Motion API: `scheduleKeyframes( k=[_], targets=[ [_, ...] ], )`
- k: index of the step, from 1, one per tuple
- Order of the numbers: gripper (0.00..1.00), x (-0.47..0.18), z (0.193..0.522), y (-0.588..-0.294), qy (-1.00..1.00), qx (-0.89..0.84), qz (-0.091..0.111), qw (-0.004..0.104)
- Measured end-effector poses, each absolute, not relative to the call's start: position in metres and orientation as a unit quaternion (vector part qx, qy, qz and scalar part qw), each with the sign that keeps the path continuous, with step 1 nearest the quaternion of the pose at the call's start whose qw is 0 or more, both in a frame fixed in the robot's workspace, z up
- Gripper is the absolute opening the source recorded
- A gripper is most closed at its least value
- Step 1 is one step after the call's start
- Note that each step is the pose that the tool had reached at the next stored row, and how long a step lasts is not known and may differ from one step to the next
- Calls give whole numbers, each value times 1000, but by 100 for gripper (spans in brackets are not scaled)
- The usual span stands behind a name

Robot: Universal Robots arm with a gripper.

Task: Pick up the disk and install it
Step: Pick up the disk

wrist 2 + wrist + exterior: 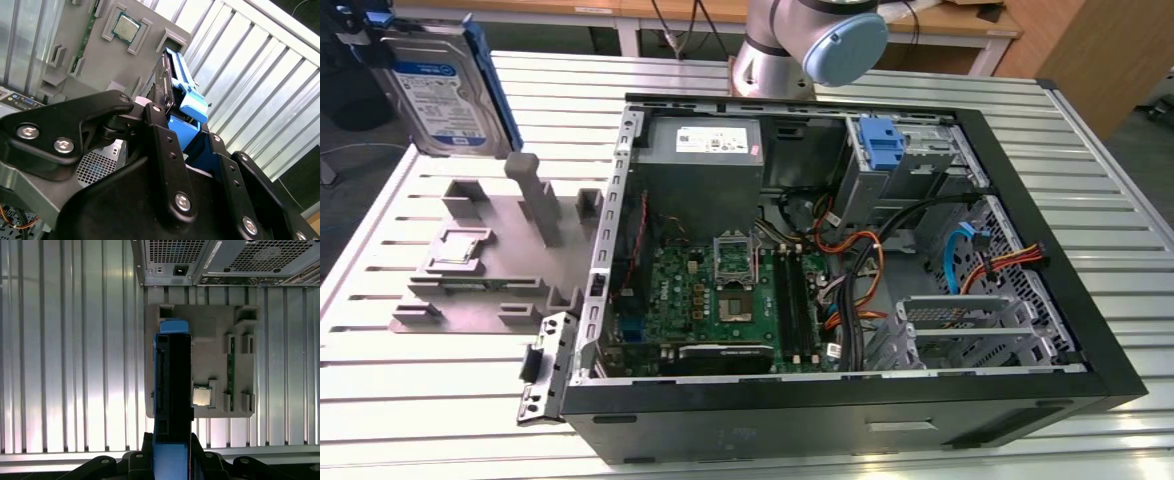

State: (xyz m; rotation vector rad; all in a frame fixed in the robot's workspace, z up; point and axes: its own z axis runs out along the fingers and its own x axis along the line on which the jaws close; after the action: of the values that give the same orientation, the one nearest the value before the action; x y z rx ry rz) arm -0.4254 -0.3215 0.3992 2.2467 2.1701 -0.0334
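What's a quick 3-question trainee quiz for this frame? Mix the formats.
1. True or false: the disk lies flat inside the open computer case.
2. The hand is shut on: A) the disk B) a screwdriver C) a mug.
3. Fill in: the bracket framing the disk is ___ in colour.

Key: 1 false, it is held upright in the air, outside the case. 2 A. 3 blue.
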Motion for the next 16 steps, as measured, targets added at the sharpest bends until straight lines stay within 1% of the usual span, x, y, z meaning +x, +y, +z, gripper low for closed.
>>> scheduleKeyframes(
  k=[16],
  targets=[
    [36,-425,409,-322,695,719,-11,9]
  ],
)
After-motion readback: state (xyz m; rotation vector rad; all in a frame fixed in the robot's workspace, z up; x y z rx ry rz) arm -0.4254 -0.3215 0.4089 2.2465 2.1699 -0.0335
